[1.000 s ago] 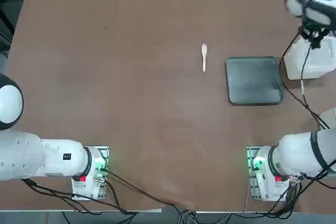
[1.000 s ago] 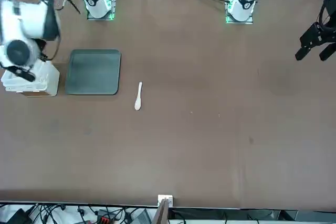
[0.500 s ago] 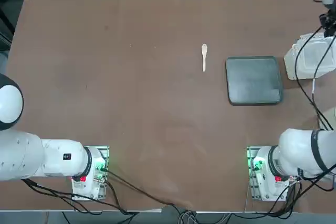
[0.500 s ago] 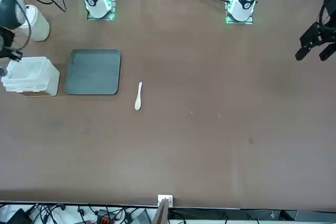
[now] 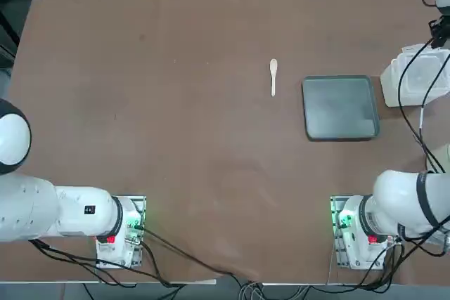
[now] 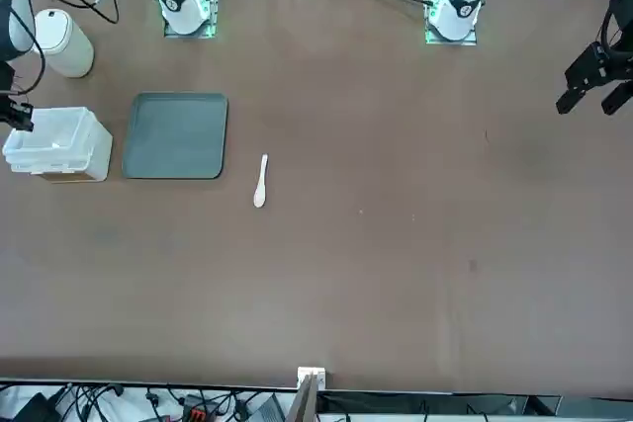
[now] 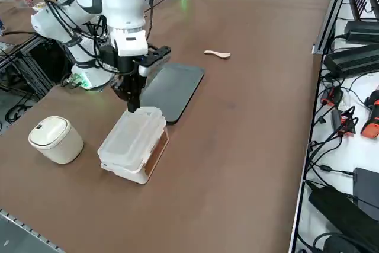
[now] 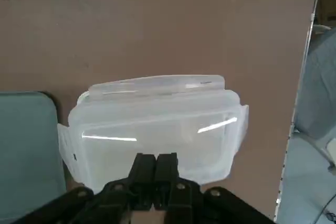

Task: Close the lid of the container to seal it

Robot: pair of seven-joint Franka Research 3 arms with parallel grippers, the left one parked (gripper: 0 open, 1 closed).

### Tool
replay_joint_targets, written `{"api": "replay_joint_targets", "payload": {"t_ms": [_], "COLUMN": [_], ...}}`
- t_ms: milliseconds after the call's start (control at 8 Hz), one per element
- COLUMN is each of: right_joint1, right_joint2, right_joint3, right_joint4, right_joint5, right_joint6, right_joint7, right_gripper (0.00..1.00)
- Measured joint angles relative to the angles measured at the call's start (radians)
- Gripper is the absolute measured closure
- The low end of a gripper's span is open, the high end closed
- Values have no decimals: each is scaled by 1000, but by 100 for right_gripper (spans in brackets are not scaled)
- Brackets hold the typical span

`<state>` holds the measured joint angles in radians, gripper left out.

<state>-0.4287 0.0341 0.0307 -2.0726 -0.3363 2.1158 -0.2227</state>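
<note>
My right gripper [image 8: 156,157] is clenched, its two fingers pressed together with nothing between them. In the right side view I am over the far edge of the container [image 7: 131,176], by the side that faces the tray, pointing down; whether my tips touch the plastic I cannot tell. The container, a translucent white box with rounded corners, stands upright on the brown table [image 5: 204,152], towards my right side of it. The lid [image 8: 157,129] lies over the top of the box, covering its opening, and its flaps [image 8: 69,148] jut outward at the sides instead of lying folded down against the walls. Bright streaks of light shine on the lid's surface. Just beside the container, to its left and apart from it, the dark grey tray [image 5: 341,108] rests flat on the table. Beyond the tray, farther left, a small white spoon [image 5: 273,77] lies by itself, its long side running away from my base. A white round-cornered canister [image 7: 56,140] with its cover on stands near the container, on the side closer to my base, not touching it.
</note>
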Motion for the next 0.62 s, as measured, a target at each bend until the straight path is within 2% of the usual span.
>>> {"api": "replay_joint_targets", "payload": {"t_ms": [625], "right_joint1": [-26], "right_joint2": [77], "right_joint3": [0], "right_joint4": [-22], "right_joint5": [1], "right_joint6": [92], "right_joint7": [-26], "right_gripper": [98]}}
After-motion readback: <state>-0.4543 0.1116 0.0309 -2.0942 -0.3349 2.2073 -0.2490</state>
